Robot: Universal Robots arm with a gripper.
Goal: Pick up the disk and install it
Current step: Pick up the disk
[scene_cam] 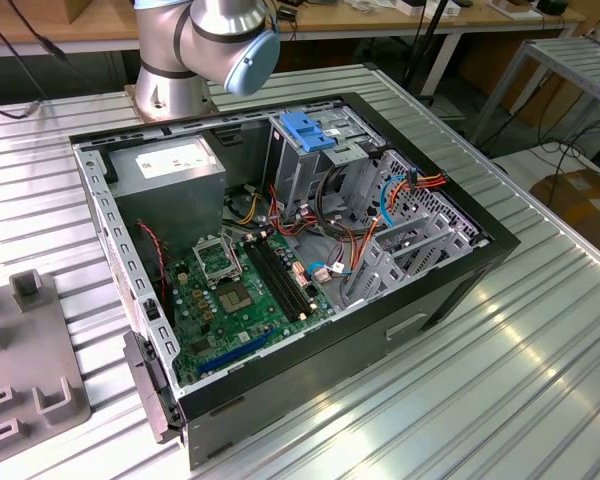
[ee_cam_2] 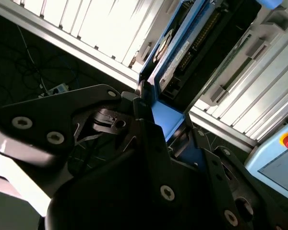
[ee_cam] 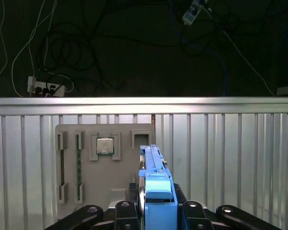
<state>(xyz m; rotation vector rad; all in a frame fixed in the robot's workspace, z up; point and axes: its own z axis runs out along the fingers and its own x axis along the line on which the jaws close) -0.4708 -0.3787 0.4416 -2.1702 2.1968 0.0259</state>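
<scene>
In both wrist views my gripper (ee_cam: 156, 207) is shut on the disk (ee_cam: 155, 179). The disk is a flat drive in a blue plastic frame, seen edge-on between the black fingers (ee_cam: 127, 211). In the second wrist view its labelled metal face (ee_cam_2: 175, 60) runs away from the gripper (ee_cam_2: 156, 117) over the ribbed metal table (ee_cam_2: 86, 24). The disk hangs well above the table. The open computer case (scene_cam: 450, 290) lies on its side in the exterior view, with a blue-handled drive cage (scene_cam: 310, 132) at its far side.
A grey fixture block (ee_cam: 105, 165) holding a processor chip (ee_cam: 104, 145) sits beyond the disk; the block (scene_cam: 30, 370) is at the exterior view's left. Inside the case are a power supply (scene_cam: 170, 165), motherboard (scene_cam: 240, 290) and cables. The arm's base (scene_cam: 180, 60) stands behind the case.
</scene>
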